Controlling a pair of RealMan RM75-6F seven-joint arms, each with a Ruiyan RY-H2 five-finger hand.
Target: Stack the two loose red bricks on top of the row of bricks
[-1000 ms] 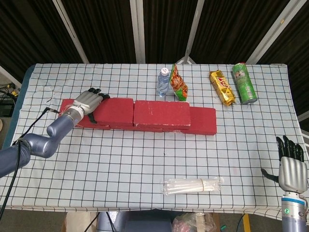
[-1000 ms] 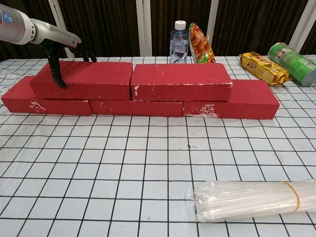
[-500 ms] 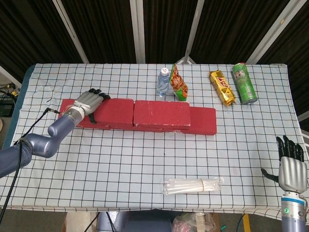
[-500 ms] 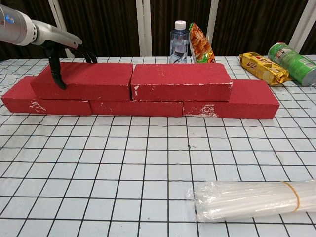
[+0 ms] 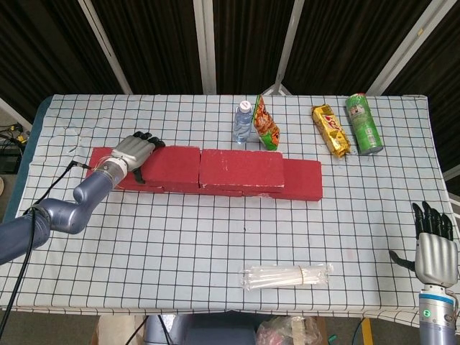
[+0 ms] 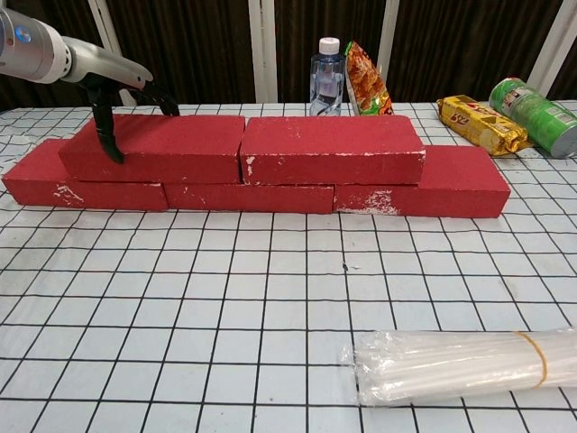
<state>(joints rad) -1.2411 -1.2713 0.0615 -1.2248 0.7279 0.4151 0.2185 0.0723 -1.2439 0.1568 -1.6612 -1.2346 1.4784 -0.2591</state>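
the left upper brick (image 6: 153, 147) had slid slightly right since a second earlier, nearly butting the right upper brick (image 6: 332, 149) atop the bottom row (image 6: 270, 194), so stacking looked almost done. your left hand (image 5: 133, 153) rested on its left end; your right hand (image 5: 433, 248) hung empty, fingers straight.

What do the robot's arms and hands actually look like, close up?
The left hand has a silvery metal back and black fingers, on a rounded blue-grey arm with a thin black cable. The right hand looks the same: silver palm, black fingers, a green-marked ring at its wrist.
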